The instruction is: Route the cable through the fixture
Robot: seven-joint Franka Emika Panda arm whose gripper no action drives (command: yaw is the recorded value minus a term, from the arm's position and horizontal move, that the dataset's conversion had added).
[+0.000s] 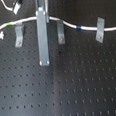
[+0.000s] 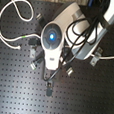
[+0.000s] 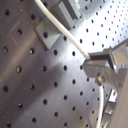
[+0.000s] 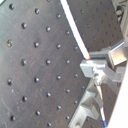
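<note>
We see the cable (image 1: pixel 66 22) lying across the far part of the surface (image 1: pixel 71 88) in the first exterior view. Its green band (image 1: pixel 9 23) is on the first exterior view's left and its blue band (image 1: pixel 79 28) toward the first exterior view's right. It passes by three small metal fixture posts (image 1: pixel 19 35), (image 1: pixel 60 31), (image 1: pixel 99 30).

In both wrist views the hand (image 3: pixel 102 75) is clenched on the cable, and the cord runs out from between the fingers (image 4: pixel 95 70) toward a post (image 3: pixel 47 32).

To do this step well, we think we should keep the cord a little tight and guide it low into the slot of each post, moving slowly.

The near part of the surface has much open room. Close to the posts the room is narrow, so the fingers may hit them.
</note>
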